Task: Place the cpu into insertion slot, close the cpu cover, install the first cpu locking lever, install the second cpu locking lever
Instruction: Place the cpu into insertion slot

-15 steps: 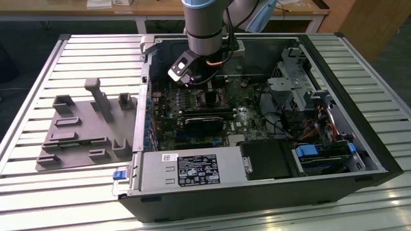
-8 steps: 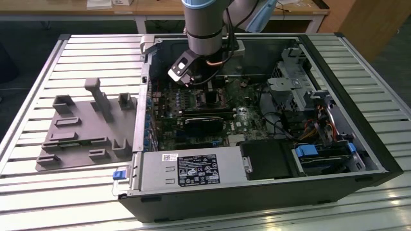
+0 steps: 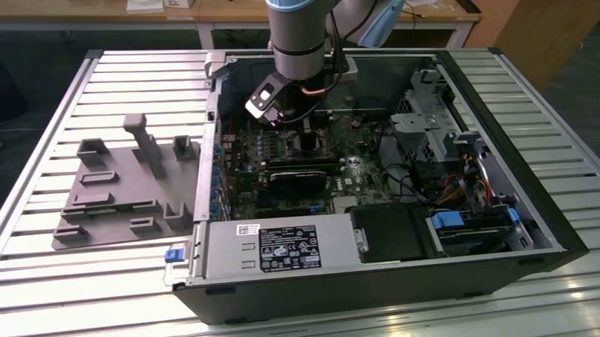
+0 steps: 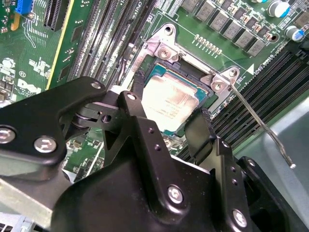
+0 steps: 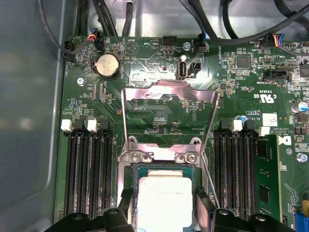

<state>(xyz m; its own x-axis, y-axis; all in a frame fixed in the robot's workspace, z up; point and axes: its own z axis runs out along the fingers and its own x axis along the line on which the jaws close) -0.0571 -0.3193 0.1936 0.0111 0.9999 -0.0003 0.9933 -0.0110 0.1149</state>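
Motherboard [image 5: 145,63] — gripper [image 4: 171,96] over cpu [image 5: 164,198] in insertion slot [image 4: 166,72], cpu cover [image 5: 169,91] raised.

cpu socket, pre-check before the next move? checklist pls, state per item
1. cpu lined up inside the insertion slot: ok.
2. cpu seated flat in the slot: cannot tell.
3. cpu cover swung open, off the slot: ok.
4. locking lever unlatched, sticking out beside the slot: ok.
5. gripper centred on the cpu in both wrist views: ok.
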